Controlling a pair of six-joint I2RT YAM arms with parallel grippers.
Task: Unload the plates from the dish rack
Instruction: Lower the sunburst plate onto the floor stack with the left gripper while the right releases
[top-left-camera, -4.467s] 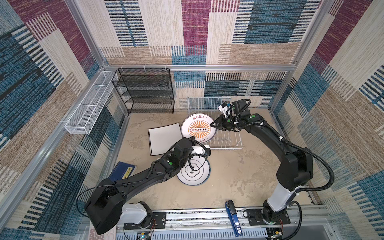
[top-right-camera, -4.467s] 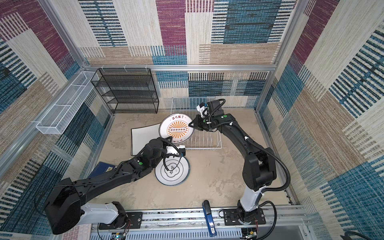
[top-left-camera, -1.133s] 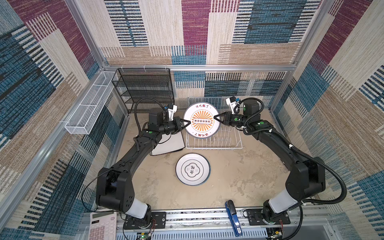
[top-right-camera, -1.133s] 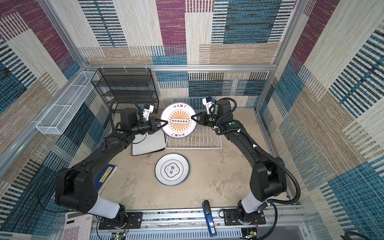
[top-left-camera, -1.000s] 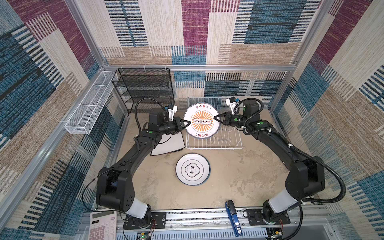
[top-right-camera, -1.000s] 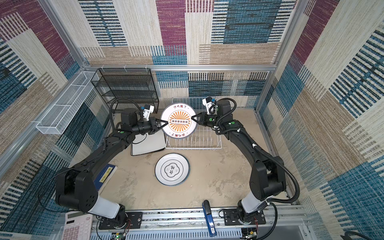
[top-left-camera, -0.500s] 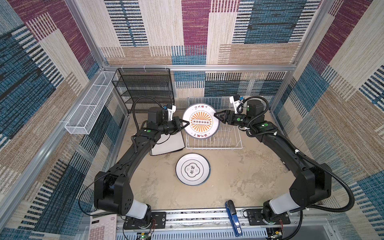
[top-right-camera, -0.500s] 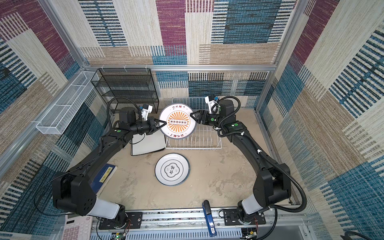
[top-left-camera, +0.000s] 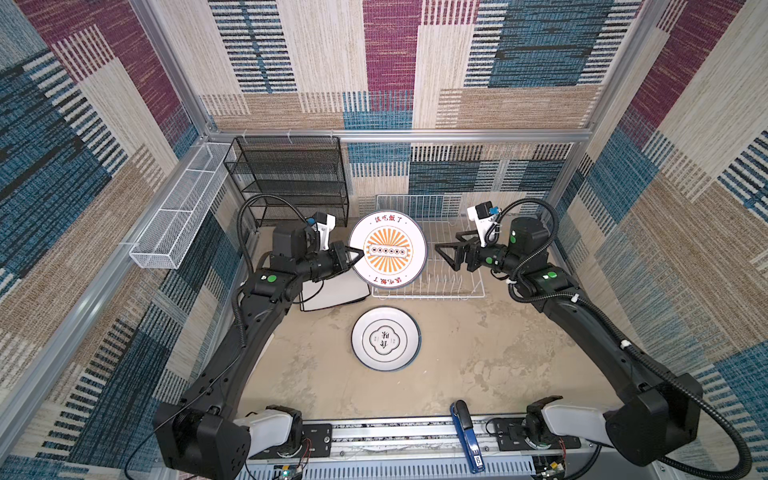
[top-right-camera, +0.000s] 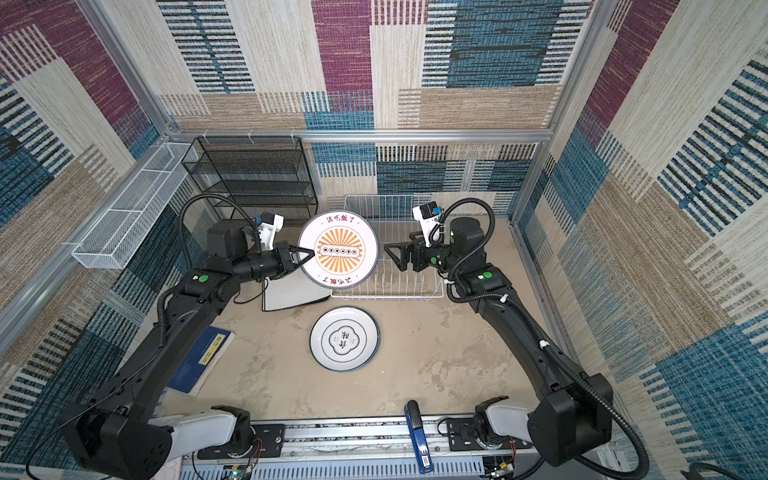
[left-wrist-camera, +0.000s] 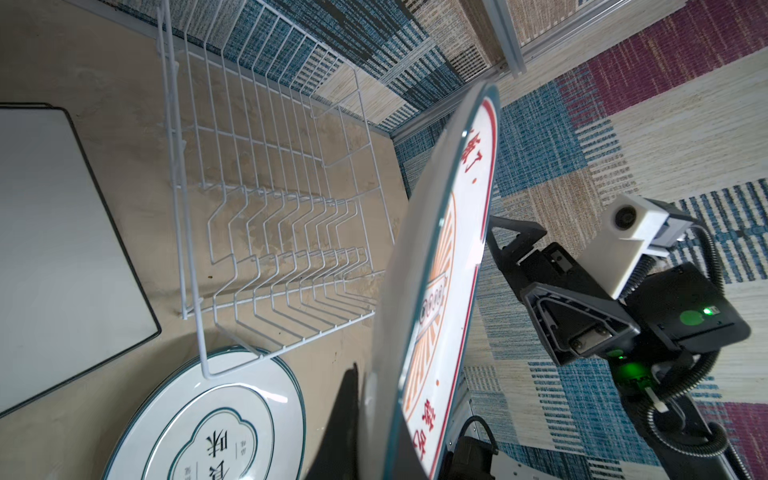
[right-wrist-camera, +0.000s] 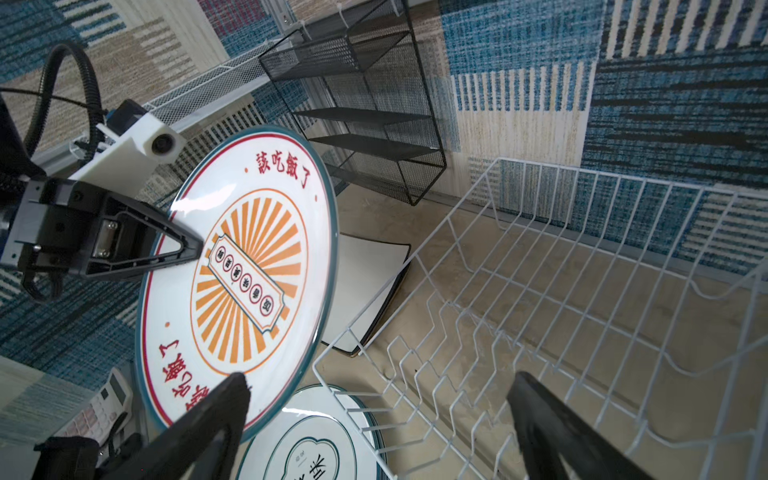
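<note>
My left gripper (top-left-camera: 358, 254): clenched on the left rim of the sunburst plate (top-left-camera: 387, 249); one finger (right-wrist-camera: 193, 248) lies across the printed face, its tip reaching the orange rays; the other finger is behind the plate and hidden.
My right gripper (top-left-camera: 444, 255): released, jaws spread wide; it hangs just beside the plate's right rim, with a gap between them in both top views; it grips nothing.
Sunburst plate: off the table (top-left-camera: 478, 353), carried by my left side alone; it stands tilted, face towards the top cameras, with red characters along its upper and lower rim; in both top views it covers the left end of the dish rack (top-left-camera: 432, 286).
Dish rack (left-wrist-camera: 270, 174): on the table near the back wall; white wire with flared sides; its row of upright tines shows plainly in the left wrist view.
Round plate with black characters (top-left-camera: 385, 338): flat on the table, face up, just in front of the rack; well apart from both my grippers.
Square plates (top-left-camera: 332, 293): white with dark edges; lying flat on the table just left of the rack, partly under my left arm; how many lie there I cannot tell.
Black mesh shelf (top-left-camera: 291, 178): against the back wall, left of the rack.
</note>
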